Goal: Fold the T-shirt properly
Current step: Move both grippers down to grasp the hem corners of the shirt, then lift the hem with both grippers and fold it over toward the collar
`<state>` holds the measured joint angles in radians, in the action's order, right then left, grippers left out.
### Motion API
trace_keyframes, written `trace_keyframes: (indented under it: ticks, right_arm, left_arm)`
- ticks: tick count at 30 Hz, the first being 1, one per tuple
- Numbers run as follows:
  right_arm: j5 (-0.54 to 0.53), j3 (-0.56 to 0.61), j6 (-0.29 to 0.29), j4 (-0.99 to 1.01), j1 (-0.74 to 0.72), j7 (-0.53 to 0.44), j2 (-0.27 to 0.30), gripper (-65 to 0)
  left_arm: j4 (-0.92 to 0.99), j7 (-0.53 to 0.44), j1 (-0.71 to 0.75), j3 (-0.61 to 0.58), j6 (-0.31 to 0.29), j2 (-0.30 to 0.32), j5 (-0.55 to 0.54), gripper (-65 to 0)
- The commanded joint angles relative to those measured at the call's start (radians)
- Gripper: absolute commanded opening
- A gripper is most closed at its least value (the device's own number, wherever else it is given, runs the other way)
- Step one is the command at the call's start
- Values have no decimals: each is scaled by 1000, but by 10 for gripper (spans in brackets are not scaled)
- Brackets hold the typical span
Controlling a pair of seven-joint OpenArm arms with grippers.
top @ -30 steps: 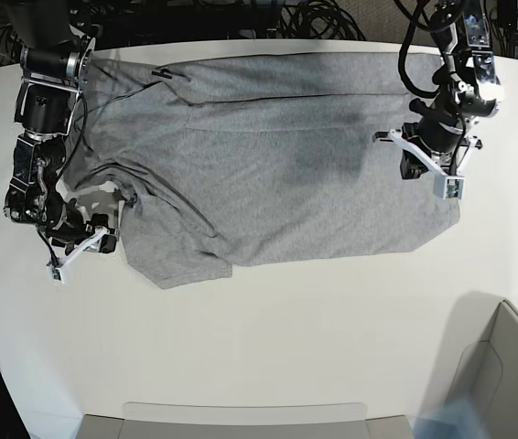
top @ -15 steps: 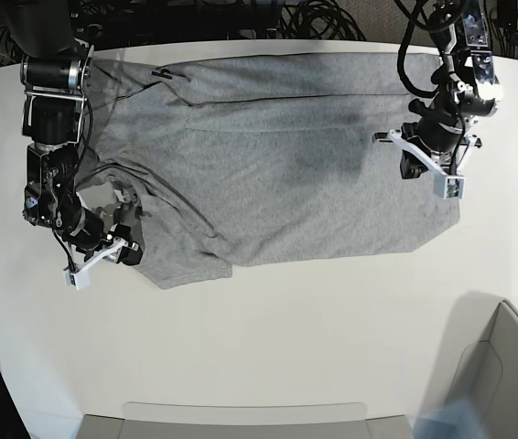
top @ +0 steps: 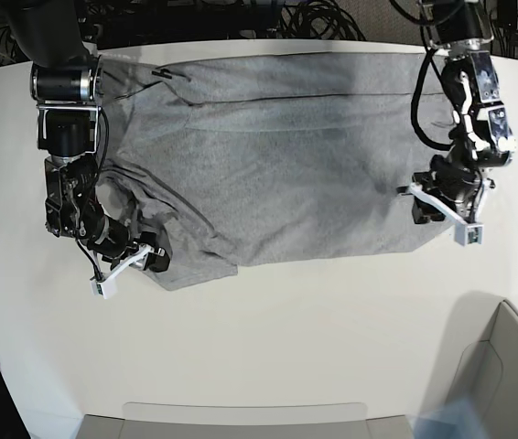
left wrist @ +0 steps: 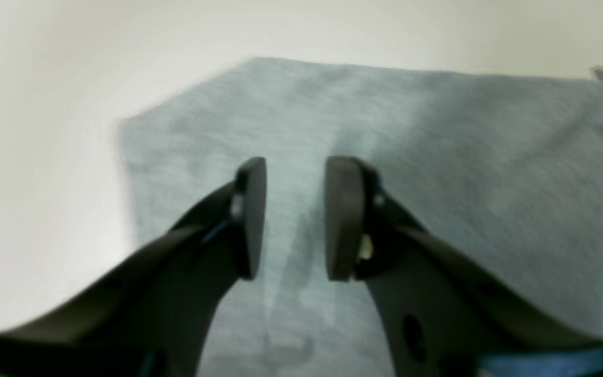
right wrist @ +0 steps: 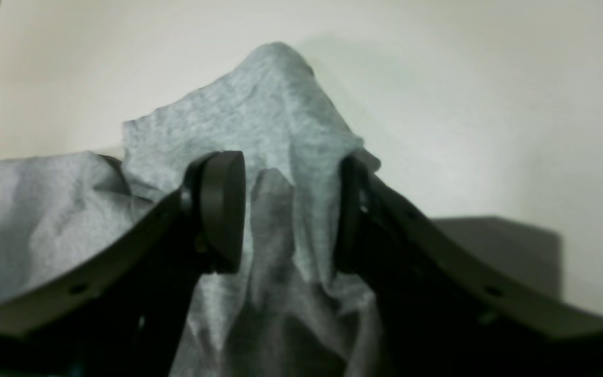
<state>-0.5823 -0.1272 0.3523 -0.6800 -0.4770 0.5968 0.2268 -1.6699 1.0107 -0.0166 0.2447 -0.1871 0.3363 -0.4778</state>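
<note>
The heather-grey T-shirt (top: 277,155) lies spread on the white table, plain side up, with its lower left part rumpled. My left gripper (top: 440,215) hovers over the shirt's near right corner. In the left wrist view the left gripper (left wrist: 296,173) is open, with flat cloth (left wrist: 437,131) beneath and nothing between its fingers. My right gripper (top: 129,267) sits at the rumpled lower left edge. In the right wrist view the right gripper (right wrist: 288,162) stands open, straddling a raised ridge of fabric (right wrist: 265,94).
A grey bin (top: 506,366) stands at the near right corner and a flat tray edge (top: 241,416) at the near side. Black cables (top: 314,18) lie behind the table's far edge. The bare white table (top: 314,329) stretches in front of the shirt.
My left gripper has opened and moved toward the near right corner of the shirt. My right gripper has slid rightward onto the rumpled lower left edge.
</note>
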Motion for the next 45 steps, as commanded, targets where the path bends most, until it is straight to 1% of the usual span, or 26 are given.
trace_keyframes:
  ticks: [1, 3, 5, 6, 8, 10, 11, 15, 18, 22, 25, 27, 33, 34, 35, 36, 37, 39, 41, 43, 45]
  right_arm:
    - [14, -1, -3, -8, -19, 16, 15, -384]
    - [15, -1, -3, -8, -19, 16, 19, -384]
    - [15, -1, -3, -8, -18, 18, 29, -384]
    - [15, -1, -3, -8, -18, 18, 30, -384]
    - [15, 1, -3, -8, -18, 18, 32, -384]
    - [15, 1, -3, -8, -16, 18, 33, -384]
    - [15, 1, -3, -8, -16, 18, 35, -384]
    - [15, 1, -3, -8, -16, 18, 38, -384]
    - [15, 1, -3, -8, -16, 18, 44, -384]
    - [15, 1, -3, -8, -16, 18, 44, -384]
    - [15, 1, -3, -8, -16, 18, 46, -384]
    - [15, 1, -3, -8, -16, 18, 46, -384]
    - [17, 2, -3, -8, -16, 18, 47, -384]
    - [17, 2, -3, -8, -16, 18, 47, -390]
    - [17, 2, -3, -8, -16, 18, 47, -401]
    - [17, 2, -3, -8, -16, 18, 47, -424]
    - [17, 2, -3, -8, -16, 18, 46, -449]
    - [20, 2, -3, -8, -19, 13, 46, -516]
    - [64, 1, -3, -10, -24, 10, 42, -598]
    - [121, 1, -3, -24, -38, 10, 36, -650]
    - [176, 1, -3, -63, -38, 10, 16, -650]
  left_arm:
    - [46, -28, -65, 17, -1, 39, -5, -439]
    - [169, -36, -138, 11, -2, 86, -8, -439]
    - [276, -86, -190, -21, -5, 122, -11, -437]
    - [320, -117, -207, -54, -18, 146, -11, -437]
    - [382, -149, -234, -127, -82, 188, -11, -437]
    - [436, -160, -260, -189, -144, 218, -11, -437]
    - [459, -166, -271, -206, -162, 226, -11, -437]
    - [500, -169, -283, -218, -197, 237, -11, -437]
    - [520, -174, -285, -218, -197, 240, -9, -437]
    - [603, -220, -306, -226, -199, 240, -6, -436]
    - [629, -232, -322, -316, -200, 244, -9, -436]
    - [627, -232, -322, -351, -200, 258, -11, -436]
    - [635, -232, -319, -365, -200, 258, -11, -440]
    - [635, -232, -319, -365, -200, 258, -11, -450]
    - [635, -232, -317, -365, -200, 258, -11, -468]
    - [635, -232, -317, -365, -200, 258, -11, -500]
    - [635, -232, -317, -362, -200, 258, -11, -541]
    - [637, -234, -317, -357, -200, 257, -11, -643]
    - [637, -249, -317, -357, -200, 257, -11, -650]
    - [635, -267, -317, -357, -200, 257, -11, -650]
    - [627, -290, -316, -356, -200, 257, -11, -650]
